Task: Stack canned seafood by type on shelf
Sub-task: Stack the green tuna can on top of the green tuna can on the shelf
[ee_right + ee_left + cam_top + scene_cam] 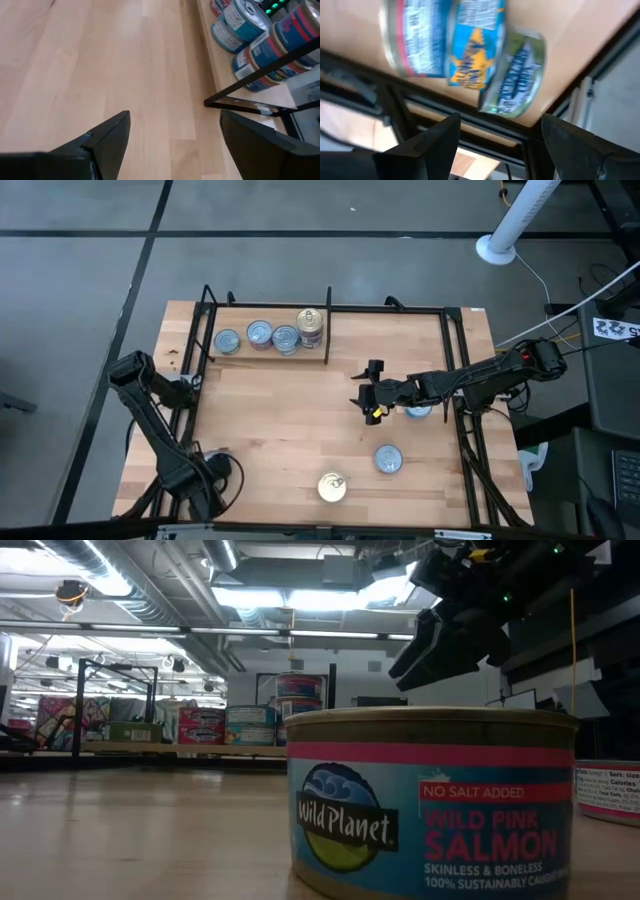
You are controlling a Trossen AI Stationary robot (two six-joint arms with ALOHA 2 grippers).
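Three silver-blue-topped tins [259, 335] stand in a row at the far left of the wooden shelf [290, 430], next to a gold-topped stack [311, 327] that is against the short divider bar [328, 330]. One blue-topped tin [388, 459] and one gold-topped tin [332, 487] stand near the front edge; the latter is the salmon tin [430, 805] close to the low camera. Another tin [418, 410] shows under the right arm. My right gripper [362, 386] hovers open over bare board at mid-table [172, 145]. My left gripper [195, 383] is open at the table's front left, pointing down.
A thin black frame [455, 360] edges the board. The bare board [280, 420] spreads from the middle toward the left. A white pole base [497, 248] stands on the floor beyond the far right corner, and cables [560, 330] run along the right side.
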